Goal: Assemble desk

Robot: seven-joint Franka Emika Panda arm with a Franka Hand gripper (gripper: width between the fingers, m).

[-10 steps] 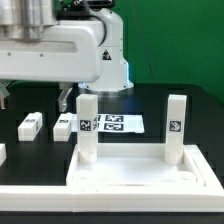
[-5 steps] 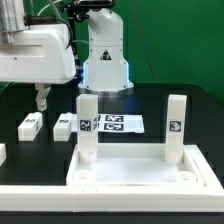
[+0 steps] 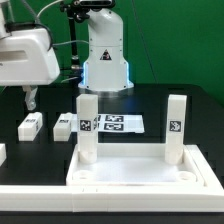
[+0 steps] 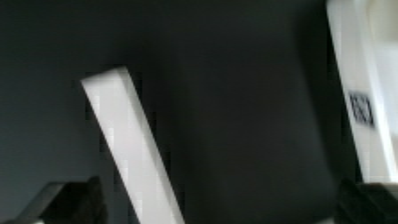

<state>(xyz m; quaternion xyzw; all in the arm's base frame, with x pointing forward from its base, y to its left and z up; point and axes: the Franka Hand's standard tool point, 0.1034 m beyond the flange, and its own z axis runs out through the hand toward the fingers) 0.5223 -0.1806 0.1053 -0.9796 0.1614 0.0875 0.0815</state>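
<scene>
One tabletop (image 3: 135,175) and four legs show in the exterior view. Two stand: a standing leg (image 3: 88,135) on the exterior view's left and a second standing leg (image 3: 177,130) on its right. Two lie on the desk (image 3: 150,105): a lying leg (image 3: 31,125) and a second lying leg (image 3: 63,126). There is one marker board (image 3: 125,123), one arm (image 3: 25,60) and one hand (image 3: 30,104). The wrist view shows one blurred white bar (image 4: 128,150).

The exterior view is bright and sharp, the white tabletop (image 3: 136,186) nearly washed out; the wrist view is dim and blur-smeared.
</scene>
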